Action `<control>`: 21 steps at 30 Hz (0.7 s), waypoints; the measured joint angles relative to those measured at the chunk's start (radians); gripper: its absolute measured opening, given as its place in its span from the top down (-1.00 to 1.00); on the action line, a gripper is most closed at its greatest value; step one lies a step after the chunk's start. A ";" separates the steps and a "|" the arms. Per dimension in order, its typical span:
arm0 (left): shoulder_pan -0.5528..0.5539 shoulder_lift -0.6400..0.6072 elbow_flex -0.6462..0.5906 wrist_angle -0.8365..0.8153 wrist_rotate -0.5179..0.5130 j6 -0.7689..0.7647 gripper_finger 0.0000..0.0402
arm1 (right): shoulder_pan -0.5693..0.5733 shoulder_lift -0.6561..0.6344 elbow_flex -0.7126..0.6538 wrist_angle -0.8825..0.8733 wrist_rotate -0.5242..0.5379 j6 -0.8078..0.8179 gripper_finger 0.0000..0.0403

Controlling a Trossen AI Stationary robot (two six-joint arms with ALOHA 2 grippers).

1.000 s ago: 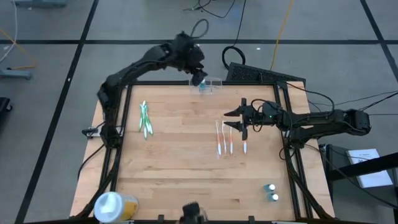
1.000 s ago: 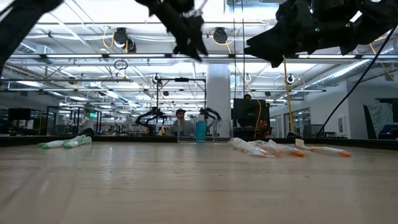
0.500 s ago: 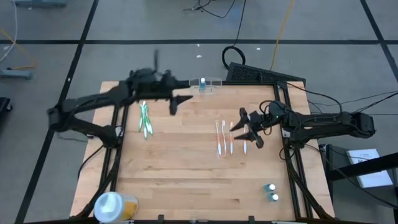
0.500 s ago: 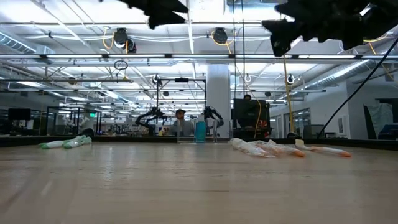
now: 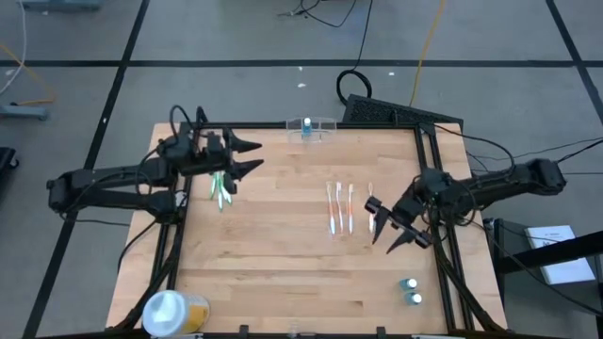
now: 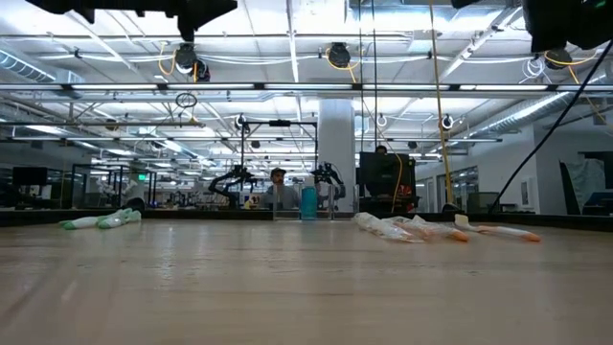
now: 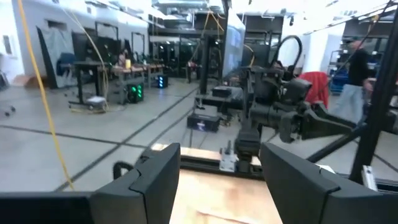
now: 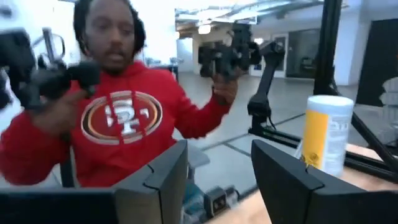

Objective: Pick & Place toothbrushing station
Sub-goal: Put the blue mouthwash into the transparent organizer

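The clear toothbrushing station stands at the table's far edge with a blue item upright in it; in the low view the station shows far back at the middle. My left gripper hovers open and about level over the far left of the table, beside the green toothbrushes. Over the right side my right gripper is open too, just right of the orange-and-white toothbrushes. In the wrist views both grippers, the left and the right, have nothing between their fingers.
A white-and-yellow tub lies at the near left corner and shows in the right wrist view. Two small white-capped blue items stand near the right front. A person in a red top is at the table's near side.
My left gripper has drawn back from the station at the far edge toward the table's left edge, rising a little and tipping up to level. My right gripper has gone toward the near edge, away from the orange toothbrushes, and has turned. The station stays at the far edge.
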 joint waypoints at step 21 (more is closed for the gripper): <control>-0.080 0.007 -0.004 -0.074 -0.083 -0.010 -0.14 | 0.758 0.287 0.726 -1.636 1.141 0.823 0.16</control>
